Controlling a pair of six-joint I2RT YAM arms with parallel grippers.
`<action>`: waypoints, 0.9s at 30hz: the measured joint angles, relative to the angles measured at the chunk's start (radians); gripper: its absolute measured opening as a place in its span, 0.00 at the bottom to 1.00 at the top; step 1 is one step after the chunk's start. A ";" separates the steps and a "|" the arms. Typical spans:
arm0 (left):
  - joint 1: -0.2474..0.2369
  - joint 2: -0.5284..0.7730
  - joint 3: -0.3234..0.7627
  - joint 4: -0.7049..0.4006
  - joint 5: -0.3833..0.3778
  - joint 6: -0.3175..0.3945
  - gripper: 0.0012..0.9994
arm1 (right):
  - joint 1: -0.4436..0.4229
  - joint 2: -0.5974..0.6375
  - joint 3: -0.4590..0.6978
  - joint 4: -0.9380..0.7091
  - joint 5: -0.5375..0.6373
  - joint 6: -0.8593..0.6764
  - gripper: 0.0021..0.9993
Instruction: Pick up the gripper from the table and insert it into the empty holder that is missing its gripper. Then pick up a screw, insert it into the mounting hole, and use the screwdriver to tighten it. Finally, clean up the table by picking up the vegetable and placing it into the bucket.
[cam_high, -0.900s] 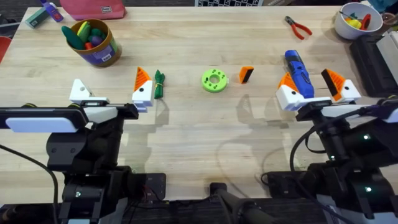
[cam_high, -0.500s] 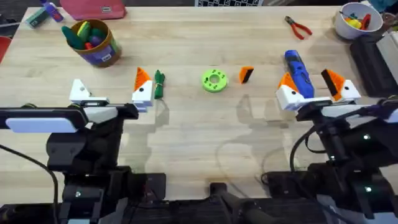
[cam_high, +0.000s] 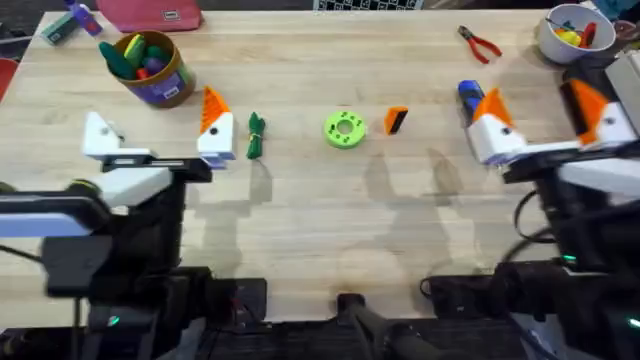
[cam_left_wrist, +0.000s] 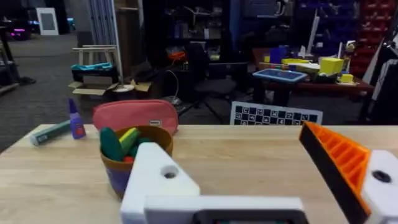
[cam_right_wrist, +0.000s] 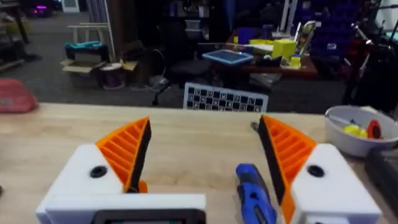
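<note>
- The gripper (cam_high: 396, 120), a loose orange wedge, lies at the desk's (cam_high: 300, 220) far middle, right of a green disc (cam_high: 345, 129).
- The empty holder (cam_high: 100, 136) is on the left gripper (cam_high: 155, 132).
- Both jaws stand wide open, holding nothing.
- The right gripper (cam_high: 545, 118) should descend squarely over the wedge and pinch its flat sides.

The pale wooden surface (cam_high: 300, 220) carries the bucket (cam_high: 150, 65) far left, vegetable (cam_high: 256, 134), green disc (cam_high: 345, 129), loose gripper (cam_high: 396, 120), screwdriver (cam_high: 468, 93), pliers (cam_high: 480, 43) and white bowl (cam_high: 575, 32) far right.

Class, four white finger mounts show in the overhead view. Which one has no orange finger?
The holder, the outer mount of the left end effector: a bare white block, while the other three carry orange fingers.
</note>
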 joint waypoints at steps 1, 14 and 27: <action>0.000 0.005 0.025 -0.018 -0.005 0.000 0.99 | 0.000 0.012 0.032 -0.012 0.000 0.000 0.99; 0.000 0.455 0.555 -0.433 -0.025 0.030 0.99 | 0.000 0.523 0.590 -0.441 -0.003 0.001 0.99; 0.000 1.072 1.000 -0.850 -0.028 0.046 0.99 | 0.000 1.070 0.989 -0.938 -0.006 0.001 0.99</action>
